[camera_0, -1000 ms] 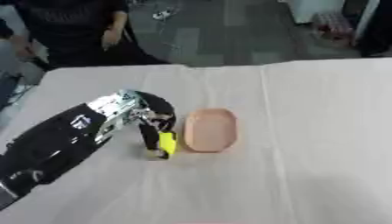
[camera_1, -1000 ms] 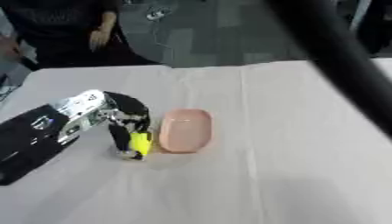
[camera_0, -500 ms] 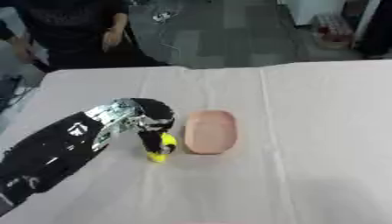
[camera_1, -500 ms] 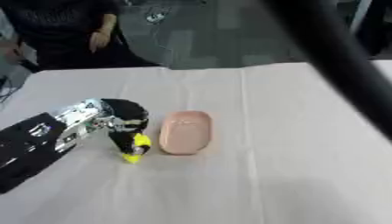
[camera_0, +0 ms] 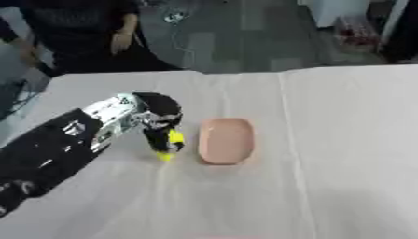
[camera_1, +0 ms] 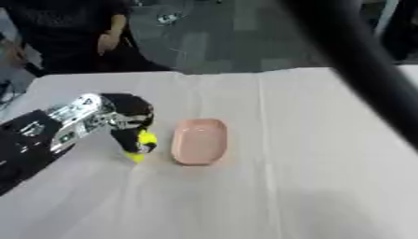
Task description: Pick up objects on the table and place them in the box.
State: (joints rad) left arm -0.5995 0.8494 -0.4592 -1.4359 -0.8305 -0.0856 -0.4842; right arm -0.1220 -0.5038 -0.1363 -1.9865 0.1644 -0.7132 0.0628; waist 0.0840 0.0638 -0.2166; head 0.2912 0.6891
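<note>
Scarcely shifted, left hand [camera_0: 159,122] stays curled round the small yellow plastic object [camera_0: 172,141], at nine o'clock of the shallow pink oval tray [camera_0: 225,140]; likely light, stiff, grasped mid-body.

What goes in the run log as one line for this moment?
left hand: curled round yellow object, low over the table | pink tray: just right of it, empty | right hand: not visible

a yellow object [camera_0: 171,144], a pale pink tray [camera_0: 225,140], a plain whitish tablecloth [camera_0: 326,163], black fingers [camera_0: 157,138].
</note>
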